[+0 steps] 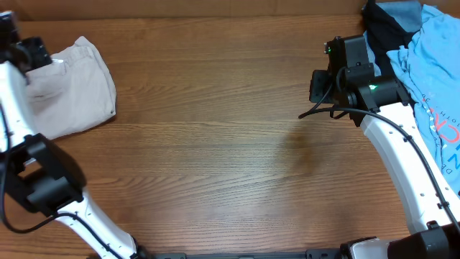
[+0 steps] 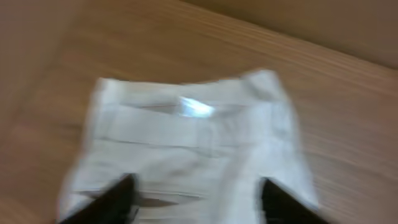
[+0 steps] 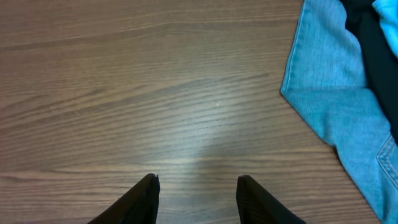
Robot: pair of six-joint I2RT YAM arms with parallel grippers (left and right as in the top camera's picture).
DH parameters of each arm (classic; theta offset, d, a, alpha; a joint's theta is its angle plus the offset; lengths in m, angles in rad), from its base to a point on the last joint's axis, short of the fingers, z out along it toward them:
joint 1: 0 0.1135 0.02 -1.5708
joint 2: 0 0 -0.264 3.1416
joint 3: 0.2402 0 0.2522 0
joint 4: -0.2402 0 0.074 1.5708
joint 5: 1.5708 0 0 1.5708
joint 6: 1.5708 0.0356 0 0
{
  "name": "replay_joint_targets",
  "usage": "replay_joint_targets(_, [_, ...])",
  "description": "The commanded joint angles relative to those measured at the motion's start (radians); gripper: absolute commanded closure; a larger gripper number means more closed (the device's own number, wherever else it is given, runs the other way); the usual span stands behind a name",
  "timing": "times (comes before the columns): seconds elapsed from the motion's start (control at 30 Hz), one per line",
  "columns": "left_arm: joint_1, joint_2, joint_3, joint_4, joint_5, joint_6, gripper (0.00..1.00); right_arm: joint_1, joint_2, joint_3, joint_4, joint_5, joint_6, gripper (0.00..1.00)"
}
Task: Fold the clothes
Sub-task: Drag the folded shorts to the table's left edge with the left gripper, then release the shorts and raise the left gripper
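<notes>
Light beige cotton shorts (image 2: 186, 143) lay on the wooden surface (image 2: 348, 93) right under the left claw (image 2: 198, 190), fingers spread, gripping nothing.

Left wrist view is motion-blurred: shorts (image 2: 193, 143) seams smeared, label (image 2: 196, 107) just a bright smudge, unreadable. Shorts' lower part runs off the bottom edge; only tips of left fingers (image 2: 115, 199) show. Overhead: left arm (image 1: 14, 101) covers shorts' left edge; right edge cuts light blue T-shirt (image 1: 431, 79), print unreadable. Right wrist: blue garment (image 3: 329, 99) cut off at right.
</notes>
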Motion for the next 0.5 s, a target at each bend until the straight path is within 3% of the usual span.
replay_joint_targets(0.0, [-0.123,-0.002,-0.006,-0.071,0.097,-0.014,0.89,-0.002,-0.002,0.003,-0.016,0.007,0.005,0.56])
replay_joint_targets(0.03, [-0.148,0.002,-0.011,-0.094,0.088,-0.015,0.96,-0.002,-0.002,0.003,-0.024,0.007,0.005,0.56])
replay_joint_targets(0.23, [-0.261,0.092,-0.015,-0.165,-0.027,-0.059,0.96,-0.002,-0.002,0.003,-0.061,0.007,0.005,0.56])
replay_joint_targets(0.47, [-0.285,0.198,-0.015,-0.327,-0.167,-0.110,0.96,-0.002,-0.002,0.003,-0.077,0.007,0.004,0.56])
